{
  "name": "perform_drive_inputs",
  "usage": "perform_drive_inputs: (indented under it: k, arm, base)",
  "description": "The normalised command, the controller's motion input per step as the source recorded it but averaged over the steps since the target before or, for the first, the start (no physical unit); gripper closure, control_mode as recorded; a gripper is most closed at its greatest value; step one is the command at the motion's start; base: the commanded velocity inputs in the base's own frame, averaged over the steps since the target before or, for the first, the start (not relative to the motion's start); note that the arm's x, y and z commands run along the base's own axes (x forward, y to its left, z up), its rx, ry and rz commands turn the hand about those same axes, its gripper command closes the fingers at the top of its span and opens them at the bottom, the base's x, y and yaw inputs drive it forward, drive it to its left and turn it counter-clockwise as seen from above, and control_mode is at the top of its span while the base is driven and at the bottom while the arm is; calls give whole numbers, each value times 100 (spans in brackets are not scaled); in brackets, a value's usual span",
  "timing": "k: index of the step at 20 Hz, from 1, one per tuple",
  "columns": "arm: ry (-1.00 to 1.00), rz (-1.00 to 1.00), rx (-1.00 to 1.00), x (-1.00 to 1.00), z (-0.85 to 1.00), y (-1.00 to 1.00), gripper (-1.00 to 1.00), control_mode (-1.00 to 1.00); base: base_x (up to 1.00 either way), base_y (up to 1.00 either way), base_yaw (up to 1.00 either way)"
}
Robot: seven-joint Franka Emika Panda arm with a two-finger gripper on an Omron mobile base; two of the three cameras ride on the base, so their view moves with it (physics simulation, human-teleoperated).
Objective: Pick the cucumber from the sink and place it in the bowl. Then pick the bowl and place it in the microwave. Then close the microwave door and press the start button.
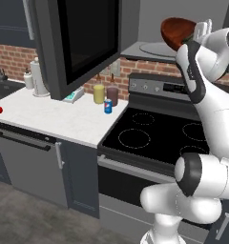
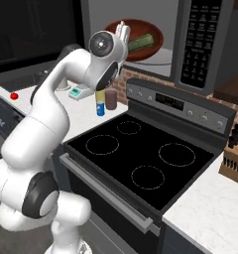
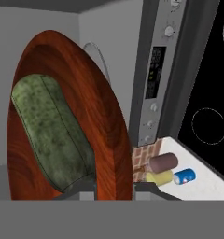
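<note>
Gripping the bowl (image 2: 136,39) rim, the gripper (image 3: 114,186) hangs at the microwave (image 2: 203,42) mouth, cucumber (image 3: 51,130) inside.

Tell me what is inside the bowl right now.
The cucumber lies inside the bowl, which the end effector grips by the rim at the microwave opening. The bowl floor beneath the cucumber is covered, so anything under it cannot be seen.

1. Arm (image 2: 51,114): glossy white, rounded, bulbous segments.
2. Joints: dark grey bands and round caps between the white shells.
3. Hand (image 2: 122,31): white, slim prongs.
4. Finger tips (image 3: 79,189): small, dark.
</note>
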Motion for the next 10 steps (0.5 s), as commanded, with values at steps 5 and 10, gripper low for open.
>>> perform_drive_inputs:
  k: [5,10]
  arm:
    - [4,-3,0,62,-10,0,100,-100]
    - [8,0,0,62,-7,0,100,-100]
  base:
    - [0,0,0]
    - [0,0,0]
